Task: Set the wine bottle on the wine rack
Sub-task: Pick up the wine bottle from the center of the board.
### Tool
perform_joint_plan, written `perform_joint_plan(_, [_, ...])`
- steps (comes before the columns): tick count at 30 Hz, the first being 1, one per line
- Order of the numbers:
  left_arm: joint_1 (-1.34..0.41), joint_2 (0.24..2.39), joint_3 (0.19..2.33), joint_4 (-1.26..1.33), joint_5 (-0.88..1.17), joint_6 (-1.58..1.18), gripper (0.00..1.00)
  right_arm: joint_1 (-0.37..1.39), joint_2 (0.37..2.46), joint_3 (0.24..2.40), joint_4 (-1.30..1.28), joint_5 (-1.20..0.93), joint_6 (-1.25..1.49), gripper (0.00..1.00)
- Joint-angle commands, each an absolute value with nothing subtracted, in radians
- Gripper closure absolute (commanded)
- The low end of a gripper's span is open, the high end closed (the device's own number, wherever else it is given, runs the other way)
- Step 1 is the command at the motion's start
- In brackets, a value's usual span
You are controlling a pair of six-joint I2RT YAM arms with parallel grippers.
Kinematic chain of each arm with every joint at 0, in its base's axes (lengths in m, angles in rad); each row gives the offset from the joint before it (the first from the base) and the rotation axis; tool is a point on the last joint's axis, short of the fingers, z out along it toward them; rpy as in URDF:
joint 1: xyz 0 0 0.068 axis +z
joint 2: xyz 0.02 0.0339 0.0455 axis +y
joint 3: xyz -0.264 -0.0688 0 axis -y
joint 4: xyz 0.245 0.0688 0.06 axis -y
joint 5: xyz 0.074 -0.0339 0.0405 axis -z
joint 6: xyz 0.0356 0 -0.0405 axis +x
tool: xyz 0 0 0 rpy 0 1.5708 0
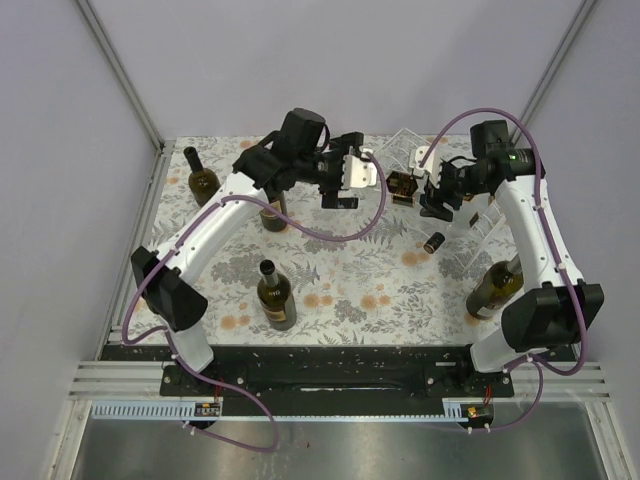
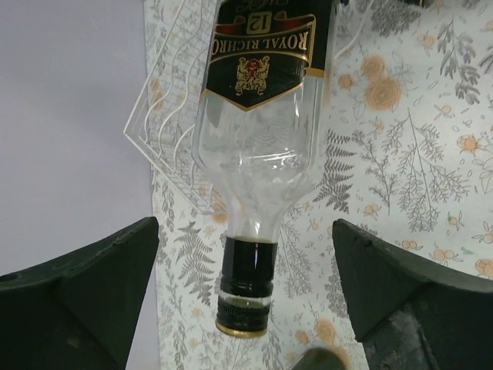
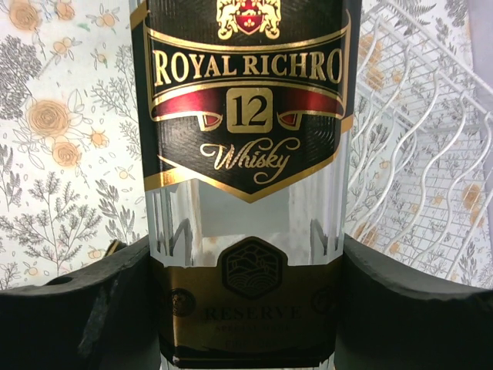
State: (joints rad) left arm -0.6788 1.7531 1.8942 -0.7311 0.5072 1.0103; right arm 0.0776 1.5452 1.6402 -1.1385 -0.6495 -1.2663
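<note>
The wine bottle (image 1: 403,187) is clear glass with a black and gold whisky label, and it lies level in the air above the back of the table. My right gripper (image 1: 437,195) is shut on its lower body; in the right wrist view both pads press the bottle (image 3: 246,154) at the gold band, with the gripper (image 3: 246,301) around it. My left gripper (image 1: 345,175) stands open at the neck end. In the left wrist view the capped neck (image 2: 245,297) hangs between the wide fingers (image 2: 85,293), touching neither. The clear wine rack (image 1: 470,215) sits at the back right, beside and under the bottle.
Green bottles stand at the back left (image 1: 202,178), under the left arm (image 1: 272,210) and near the middle front (image 1: 275,295). Another bottle (image 1: 495,287) leans by the right arm. A dark bottle neck (image 1: 433,242) shows at the rack's front. Walls close in the back.
</note>
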Motion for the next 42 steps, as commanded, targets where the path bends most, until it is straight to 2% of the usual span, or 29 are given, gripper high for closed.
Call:
perform_joint_plan(1, [-0.667, 1.781, 1.985, -0.732, 0.695, 0.957, 0.01, 0.074, 1.45, 1.677, -1.04, -0.79, -1.227, 1.0])
perform_joint_plan(9, [-0.681, 1.858, 2.059, -0.732, 0.758, 0.879, 0.01, 0.075, 1.434, 1.68, -1.046, -0.833, -1.207, 1.0])
perform_joint_plan(22, [-0.706, 1.907, 2.046, -0.729, 0.756, 0.861, 0.01, 0.075, 1.416, 1.672, -1.045, -0.844, -1.186, 1.0])
perform_joint_plan(26, [-0.706, 1.91, 2.026, -0.706, 0.762, 0.854, 0.05, 0.075, 1.416, 1.667, -1.042, -0.856, -1.175, 1.0])
perform_joint_plan(35, [-0.707, 1.925, 2.025, -0.699, 0.787, 0.842, 0.43, 0.075, 1.401, 1.643, -1.017, -0.854, -1.166, 1.0])
perform_joint_plan(36, [-0.709, 1.927, 2.025, -0.706, 0.788, 0.845, 0.51, 0.075, 1.404, 1.644, -1.014, -0.854, -1.163, 1.0])
perform_joint_plan(38, [-0.71, 1.924, 2.02, -0.71, 0.788, 0.851, 0.85, 0.075, 1.404, 1.647, -1.005, -0.844, -1.149, 1.0])
perform_joint_plan(39, [-0.71, 1.922, 2.019, -0.712, 0.781, 0.845, 0.98, 0.075, 1.408, 1.649, -0.996, -0.838, -1.137, 1.0])
perform_joint_plan(42, [-0.712, 1.922, 2.02, -0.71, 0.767, 0.821, 1.0, 0.075, 1.413, 1.652, -0.962, -0.813, -1.1, 0.94])
